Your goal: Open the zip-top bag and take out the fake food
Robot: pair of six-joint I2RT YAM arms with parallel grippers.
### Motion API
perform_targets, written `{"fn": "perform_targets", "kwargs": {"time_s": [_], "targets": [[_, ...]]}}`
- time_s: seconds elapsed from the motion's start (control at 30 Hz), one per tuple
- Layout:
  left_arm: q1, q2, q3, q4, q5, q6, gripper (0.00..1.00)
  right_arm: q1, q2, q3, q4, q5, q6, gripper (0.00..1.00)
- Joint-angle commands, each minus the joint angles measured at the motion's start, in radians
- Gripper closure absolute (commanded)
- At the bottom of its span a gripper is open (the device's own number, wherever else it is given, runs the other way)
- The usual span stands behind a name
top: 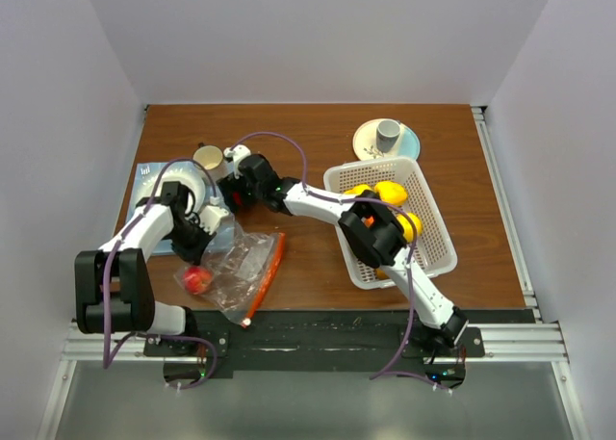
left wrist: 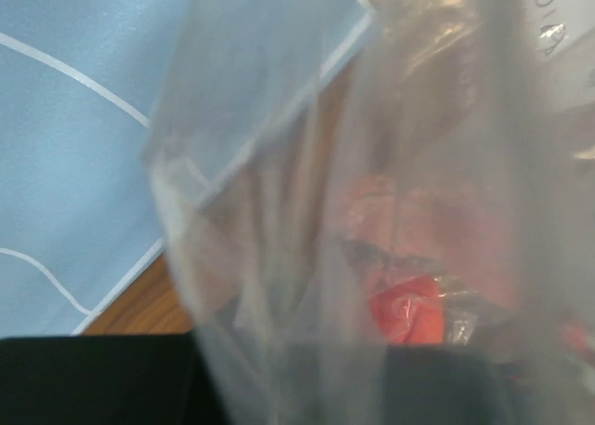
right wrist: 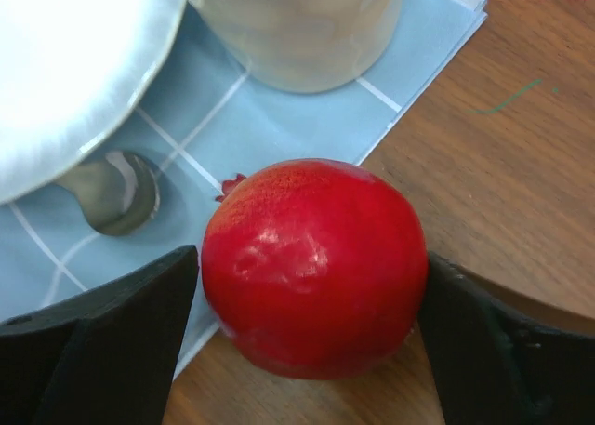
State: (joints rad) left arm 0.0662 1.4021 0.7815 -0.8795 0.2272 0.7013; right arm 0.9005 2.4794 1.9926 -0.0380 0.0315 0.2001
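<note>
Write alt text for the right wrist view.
The right tool straddles a glossy red toy fruit at the edge of a blue cloth on the wooden table; a spoon, white dish and cup lie behind.

The zip-top bag is blurred in the left wrist view. A red piece inside it cannot be identified, and the left gripper's closure is hidden by it. Beyond the bag, the blue cloth is cut off.
</note>
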Motion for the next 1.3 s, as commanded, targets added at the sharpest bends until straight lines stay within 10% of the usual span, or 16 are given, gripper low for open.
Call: {"fn": "perform_targets", "kwargs": {"time_s": [0.0, 0.17, 0.7, 0.9, 1.13, 1.27], "targets": [[0.009, -0.005, 0.039, 0.001, 0.008, 0.01, 1.0, 0.006, -0.065, -0.028, 0.018, -0.002, -0.028, 0.26], [0.009, 0.012, 0.113, -0.004, 0.052, -0.023, 1.0, -0.012, -0.219, -0.18, 0.035, 0.096, -0.054, 0.94], [-0.281, 0.288, 0.622, -0.082, 0.195, -0.229, 1.0, -0.089, -0.93, -0.802, -0.134, 0.692, 0.001, 0.89], [-0.321, 0.238, 0.794, -0.145, 0.198, -0.264, 1.0, -0.104, -0.947, -0.883, -0.281, 0.806, 0.166, 0.77], [-0.356, 0.209, 0.785, -0.203, 0.172, -0.286, 1.0, -0.106, -0.948, -0.884, -0.3, 0.817, 0.188, 0.01], [-0.378, 0.163, 0.817, -0.23, 0.167, -0.315, 1.0, -0.106, -0.988, -0.899, -0.274, 0.779, 0.18, 0.02]]}}
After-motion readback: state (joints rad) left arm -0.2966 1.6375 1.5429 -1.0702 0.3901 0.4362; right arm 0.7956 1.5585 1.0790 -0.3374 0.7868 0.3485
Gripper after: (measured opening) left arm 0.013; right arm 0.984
